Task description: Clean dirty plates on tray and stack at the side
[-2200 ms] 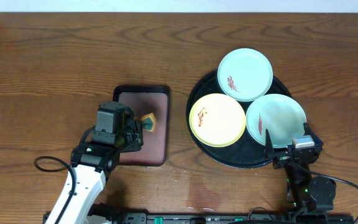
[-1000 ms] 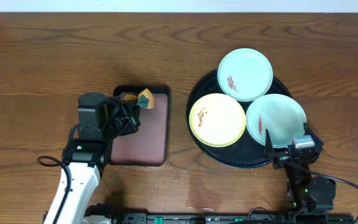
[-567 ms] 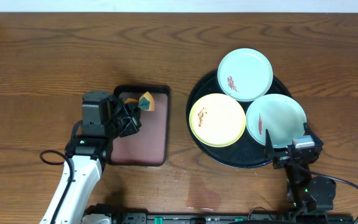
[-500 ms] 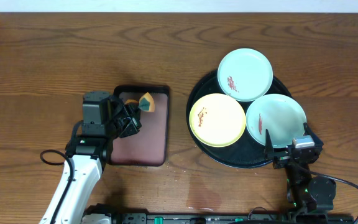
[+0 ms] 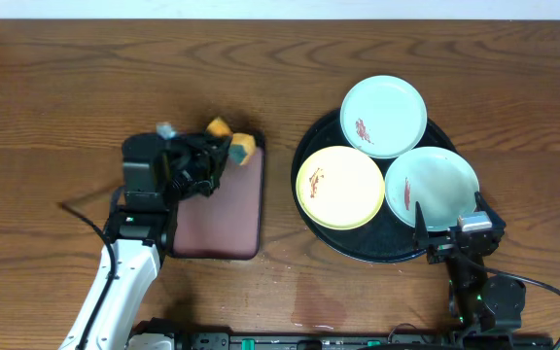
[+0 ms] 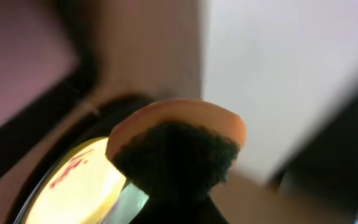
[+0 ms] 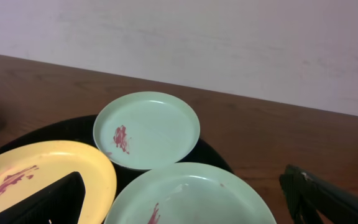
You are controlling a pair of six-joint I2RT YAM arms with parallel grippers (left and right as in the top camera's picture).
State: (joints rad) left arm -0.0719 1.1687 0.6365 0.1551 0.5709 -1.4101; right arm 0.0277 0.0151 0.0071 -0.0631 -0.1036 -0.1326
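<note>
Left gripper (image 5: 220, 151): the jaws are closed tight on a sponge (image 5: 243, 146), orange with a dark green scouring face. In the overhead view it sits above the upper right corner of the small maroon tray (image 5: 222, 219), left of centre in the frame; the sponge is smeared by motion blur there. In the left wrist view the sponge fills the middle of the frame, green face downward, with the yellow plate (image 6: 79, 180) out of focus at lower left beyond it.

Right gripper (image 5: 452, 222): the jaws stand wide apart and hold nothing. It sits at the lower right edge of the black tray (image 5: 377, 251), one finger on either side of the near rim of the lower right mint plate (image 5: 432, 188). Whether the fingers touch this plate cannot be told.

All three dirty plates lie on the black tray, right of centre in the overhead view. The yellow plate occupies the tray's left part, the lower right mint plate lies just beside it, and the upper mint plate (image 5: 384, 117) overhangs the tray's far rim. Each carries reddish-brown smears.

The yellow plate is the nearest to the left gripper, to its right; the right edge of the maroon tray and a strip of wooden table (image 5: 86, 78) lie between them. Both mint plates lie farther right, well apart from the sponge.
</note>
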